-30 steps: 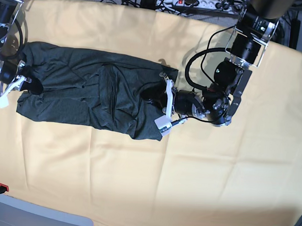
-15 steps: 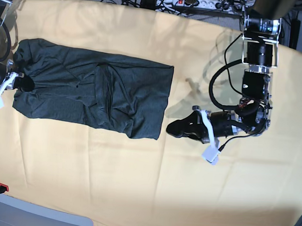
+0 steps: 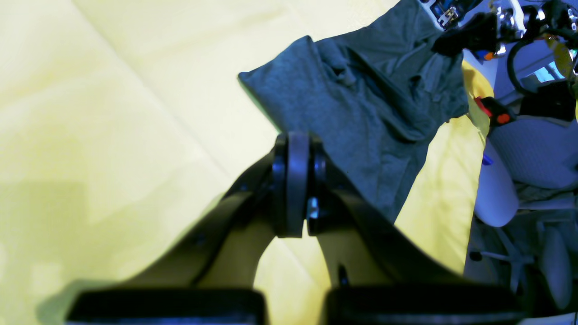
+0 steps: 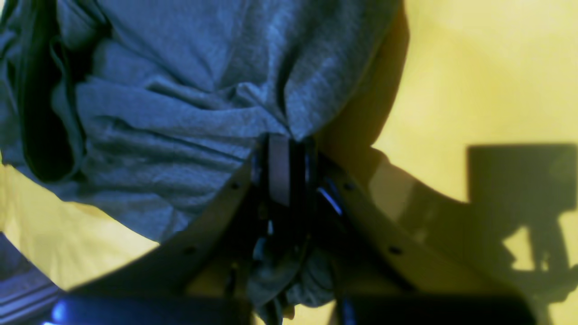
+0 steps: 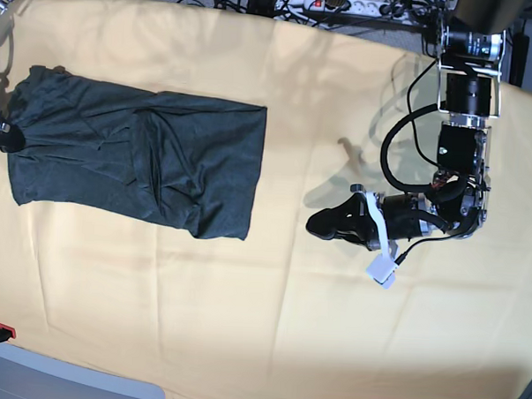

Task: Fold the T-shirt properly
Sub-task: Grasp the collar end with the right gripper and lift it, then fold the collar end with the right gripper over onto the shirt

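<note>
The right gripper (image 4: pixel 286 169) has its dark jaws pinched together on a bunched fold of the dark charcoal-green heathered knit T-shirt (image 5: pixel 131 154), and fabric gathers into puckers right at the fingertips. In the base view that gripper sits at the far left edge of the worktop, on the shirt's left end, almost out of frame. The left gripper (image 3: pixel 293 180) has its jaws clenched on nothing: in its wrist view the two black fingers meet with only the pale yellow-orange cloth (image 5: pixel 269 323) below them, and the shirt lies well apart beyond the tips. In the base view that gripper hovers over bare cloth on the right half of the worktop, its black arm (image 5: pixel 464 102) rising toward the back right corner.

The T-shirt lies on the left half of the worktop, nearer the back edge than the front, as a long, roughly rectangular band running left to right. No sleeve sticks out, so the sleeves appear already folded in, and a raised ridge and loose creases run down the middle of the band. I judge the lengthwise folding done. What seems left is smoothing those wrinkles and folding the band crosswise into a compact stack. With one end gripped and the other arm free, the shirt looks about midway through.
</note>
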Motion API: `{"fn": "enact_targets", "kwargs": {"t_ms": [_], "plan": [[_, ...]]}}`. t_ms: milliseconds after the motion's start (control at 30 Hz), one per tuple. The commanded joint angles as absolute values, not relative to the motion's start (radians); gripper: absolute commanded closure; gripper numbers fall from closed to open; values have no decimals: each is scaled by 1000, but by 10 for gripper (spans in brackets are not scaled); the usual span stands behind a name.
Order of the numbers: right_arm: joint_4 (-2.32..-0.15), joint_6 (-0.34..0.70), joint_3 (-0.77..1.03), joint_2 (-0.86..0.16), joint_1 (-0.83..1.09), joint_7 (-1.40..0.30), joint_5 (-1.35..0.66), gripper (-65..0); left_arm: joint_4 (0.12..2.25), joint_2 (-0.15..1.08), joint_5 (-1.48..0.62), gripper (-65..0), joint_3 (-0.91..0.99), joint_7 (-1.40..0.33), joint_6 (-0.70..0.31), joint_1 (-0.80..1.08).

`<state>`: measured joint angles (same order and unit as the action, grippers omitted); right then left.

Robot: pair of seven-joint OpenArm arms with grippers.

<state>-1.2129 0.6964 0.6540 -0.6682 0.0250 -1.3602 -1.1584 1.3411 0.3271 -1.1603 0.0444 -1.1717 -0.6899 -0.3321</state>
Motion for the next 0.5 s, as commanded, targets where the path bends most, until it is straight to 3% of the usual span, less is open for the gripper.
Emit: {"fn": "enact_targets", "kwargs": {"t_ms": [0, 167, 367, 467], "plan": [[-1237, 698, 680, -701, 12, -1358, -1170, 0, 1355, 335, -1187, 0, 49, -1153, -698, -357], [-1316, 698, 711, -701, 12, -1396, -1226, 0, 1355, 335, -1187, 0, 49, -1153, -698, -357], [-1483, 698, 709, -686, 25, -1396, -1484, 0, 1355, 335, -1188, 0, 49, -1153, -698, -352], [-1555, 698, 708, -654, 25, -1396, -1484, 0, 1355, 334, -1188, 0, 49, -1153, -698, -349]]}}
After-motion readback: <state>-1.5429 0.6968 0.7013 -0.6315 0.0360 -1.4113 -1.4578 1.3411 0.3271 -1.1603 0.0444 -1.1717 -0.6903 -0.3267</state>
